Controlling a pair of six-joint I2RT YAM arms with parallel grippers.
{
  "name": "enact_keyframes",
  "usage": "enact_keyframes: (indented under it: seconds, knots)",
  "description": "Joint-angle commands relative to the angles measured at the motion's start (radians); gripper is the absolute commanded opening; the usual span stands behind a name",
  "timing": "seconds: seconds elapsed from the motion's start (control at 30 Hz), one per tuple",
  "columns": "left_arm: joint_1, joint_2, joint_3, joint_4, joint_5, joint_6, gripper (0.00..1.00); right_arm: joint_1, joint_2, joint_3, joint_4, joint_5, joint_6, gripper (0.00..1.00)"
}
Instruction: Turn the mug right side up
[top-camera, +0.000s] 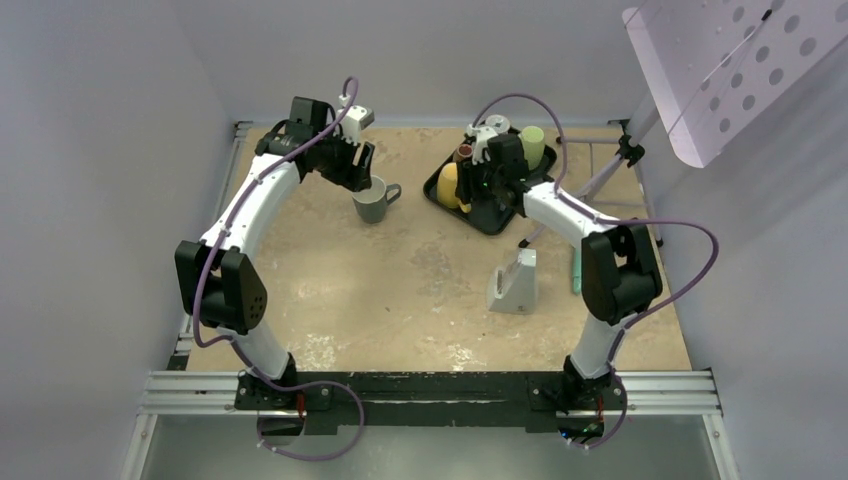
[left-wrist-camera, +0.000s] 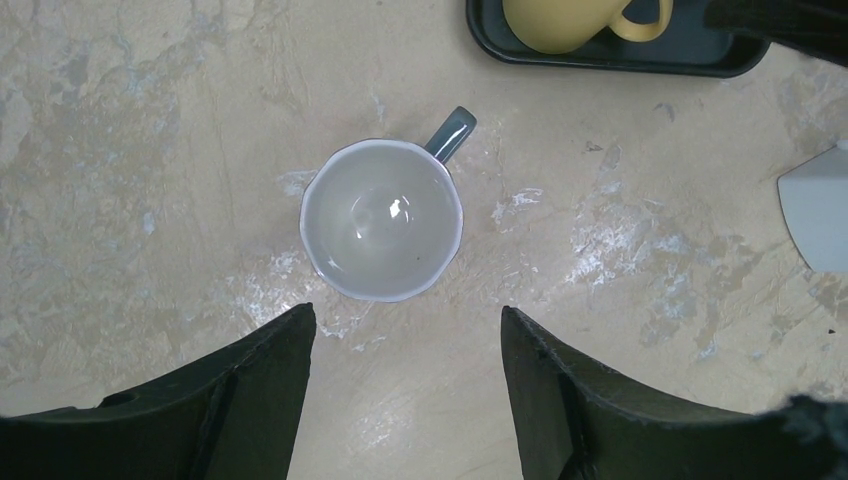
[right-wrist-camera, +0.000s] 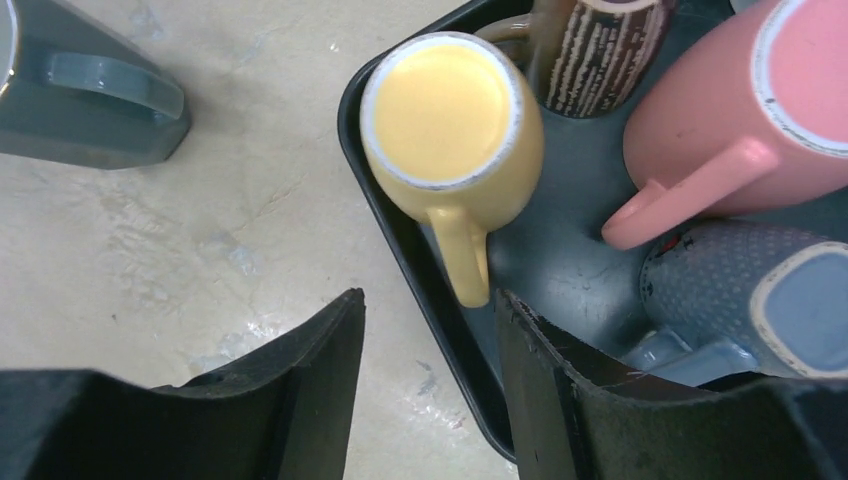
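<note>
A grey mug (top-camera: 372, 200) stands upright on the table, mouth up, its handle pointing towards the tray. In the left wrist view the grey mug (left-wrist-camera: 381, 220) shows an empty pale inside. My left gripper (top-camera: 358, 165) hovers above it, open and empty, with the mug just ahead of its fingertips (left-wrist-camera: 300, 325). My right gripper (top-camera: 476, 190) is open and empty over the tray's near-left rim. Its right finger (right-wrist-camera: 540, 350) is beside the handle of a yellow mug (right-wrist-camera: 450, 120) that sits bottom up. The grey mug (right-wrist-camera: 80, 90) also shows at the top left of the right wrist view.
A black tray (top-camera: 497, 222) at the back right holds several mugs: the yellow one, a pink one (right-wrist-camera: 740, 110), a brown striped one (right-wrist-camera: 600, 55) and a blue speckled one (right-wrist-camera: 750, 290). A grey wedge stand (top-camera: 515, 282) sits right of centre. A perforated panel (top-camera: 730, 70) hangs at the top right.
</note>
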Motion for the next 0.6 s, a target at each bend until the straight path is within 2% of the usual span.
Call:
enact_keyframes:
  seconds: [0.0, 0.23, 0.57]
  knots:
    - [0.006, -0.008, 0.014, -0.004, 0.029, -0.027, 0.72, 0.067, 0.034, 0.025, 0.043, 0.176, -0.058, 0.54]
    - [0.006, -0.037, 0.001, -0.012, 0.031, -0.023, 0.72, 0.067, 0.126, 0.077, 0.050, 0.280, -0.071, 0.50]
    - [0.006, -0.048, -0.008, -0.013, 0.048, -0.030, 0.71, 0.068, 0.199, 0.104, 0.106, 0.273, -0.067, 0.44]
